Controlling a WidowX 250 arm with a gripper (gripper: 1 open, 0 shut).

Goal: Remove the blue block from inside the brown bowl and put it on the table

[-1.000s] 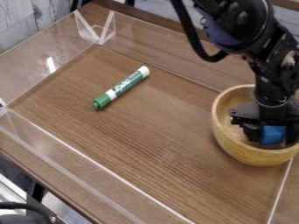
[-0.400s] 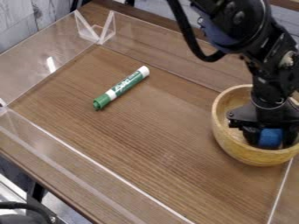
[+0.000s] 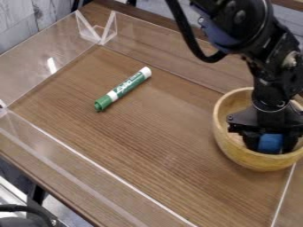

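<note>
The brown bowl (image 3: 229, 144) sits on the table (image 3: 154, 142) at the right, close to the front-right acrylic wall. Inside it lies the blue block (image 3: 271, 144), only its front side showing between black fingers. My gripper (image 3: 270, 136) reaches straight down into the bowl, and its jaws stand closed against both sides of the block. The block still rests low in the bowl. The arm (image 3: 254, 35) comes in from the upper right and hides the bowl's far rim.
A green-and-white marker (image 3: 123, 88) lies diagonally on the table left of centre. Low clear acrylic walls (image 3: 35, 142) border the tabletop, with a clear triangular bracket (image 3: 97, 30) at the back left corner.
The jaws have narrowed onto the blue block. The hand has stayed almost where it was inside the bowl; the bowl has shifted slightly toward the front; the marker has not moved.
</note>
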